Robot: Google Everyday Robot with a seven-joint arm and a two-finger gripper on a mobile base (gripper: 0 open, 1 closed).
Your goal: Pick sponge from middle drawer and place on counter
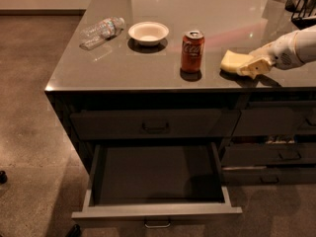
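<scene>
Sponge (233, 61), being released at its right end by my claw (248, 69), lies at the surface (148, 68) right of the soda can (192, 51), middle drawer (158, 174) open below: placing step, which I judge calls next for a clean lift away.

This looks like a kitchen or break area. A glossy grey counter (148, 75) tops dark cabinetry with rows of handled drawers, and the middle drawer (158, 210) stands open below its front edge. A plastic bottle (101, 29) lies near the left edge beside a white bowl (148, 32), with a soda can (192, 51) near the front edge. By the right edge, the gripper (246, 67) has its fingers (256, 65) opening around a sponge (231, 60).
</scene>
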